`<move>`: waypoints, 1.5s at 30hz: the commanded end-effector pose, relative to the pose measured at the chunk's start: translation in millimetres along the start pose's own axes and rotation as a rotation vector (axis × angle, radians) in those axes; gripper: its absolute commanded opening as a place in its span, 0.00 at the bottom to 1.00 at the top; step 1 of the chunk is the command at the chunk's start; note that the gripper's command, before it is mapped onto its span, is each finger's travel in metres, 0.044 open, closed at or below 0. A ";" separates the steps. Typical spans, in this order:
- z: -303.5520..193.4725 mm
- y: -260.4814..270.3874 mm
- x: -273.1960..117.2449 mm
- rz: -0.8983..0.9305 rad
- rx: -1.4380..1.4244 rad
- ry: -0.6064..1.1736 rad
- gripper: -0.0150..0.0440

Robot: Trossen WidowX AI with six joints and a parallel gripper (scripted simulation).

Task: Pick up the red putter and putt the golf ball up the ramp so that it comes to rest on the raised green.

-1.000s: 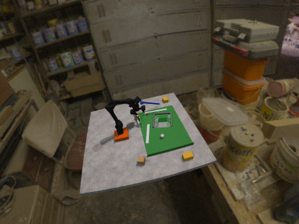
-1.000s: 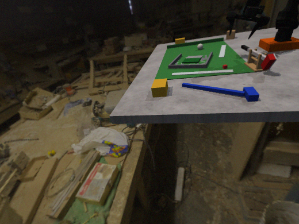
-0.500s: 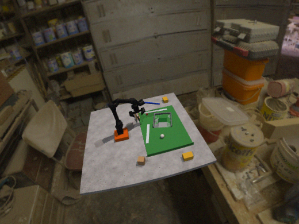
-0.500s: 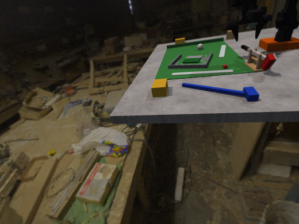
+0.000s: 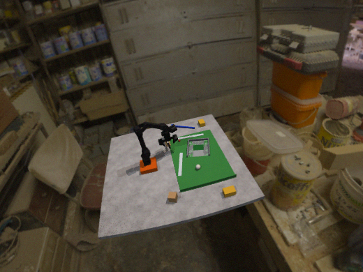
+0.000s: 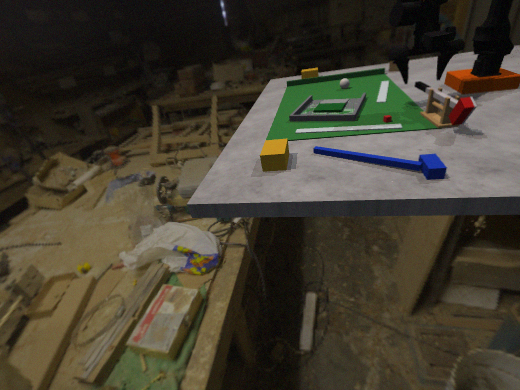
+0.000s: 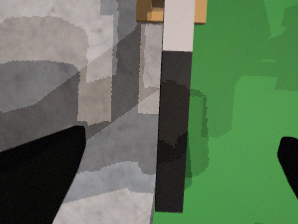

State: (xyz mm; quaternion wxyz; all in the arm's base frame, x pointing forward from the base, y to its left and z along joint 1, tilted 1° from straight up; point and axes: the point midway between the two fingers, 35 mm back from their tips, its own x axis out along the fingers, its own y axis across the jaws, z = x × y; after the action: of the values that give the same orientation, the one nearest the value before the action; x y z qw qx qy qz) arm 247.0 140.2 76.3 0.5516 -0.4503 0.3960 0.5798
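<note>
The red putter (image 6: pixel 462 111) (image 7: pixel 174 110) rests in a wooden stand (image 6: pixel 434 119) (image 7: pixel 200 12) at the green mat's edge, its dark handle end raised. My gripper (image 6: pixel 423 80) (image 7: pixel 181 140) is open and empty, pointing down above the handle. In the wrist view the handle runs between the spread fingertips, touching neither. The white golf ball (image 5: pixel 198 167) (image 6: pixel 344 83) lies on the green mat (image 5: pixel 216 167). The small raised green (image 5: pixel 198 147) (image 6: pixel 331 106) sits inside a grey-walled square, with pale sloping surfaces around it.
A blue putter (image 5: pixel 183 127) (image 6: pixel 367 157) lies beyond the mat. Yellow blocks (image 5: pixel 202 123) (image 5: pixel 229 191) and a tan block (image 5: pixel 172 197) stand around it. White strips (image 5: pixel 180 164) (image 6: pixel 350 128) and a small red cube (image 6: pixel 387 118) are on the mat.
</note>
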 end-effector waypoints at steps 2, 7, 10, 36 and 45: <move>-5.9 2.9 21.8 0.017 -0.002 0.000 1.00; -6.3 3.0 23.2 0.017 -0.002 0.000 1.00; -6.7 3.0 24.7 0.017 -0.002 0.000 1.00; -11.8 2.0 42.4 0.008 0.000 0.002 0.78; -11.8 2.0 42.4 0.008 0.000 0.002 0.38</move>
State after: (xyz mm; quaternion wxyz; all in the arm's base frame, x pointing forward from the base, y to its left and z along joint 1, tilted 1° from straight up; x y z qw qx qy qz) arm 246.4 140.7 31.9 0.5488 -0.4492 0.3985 0.5816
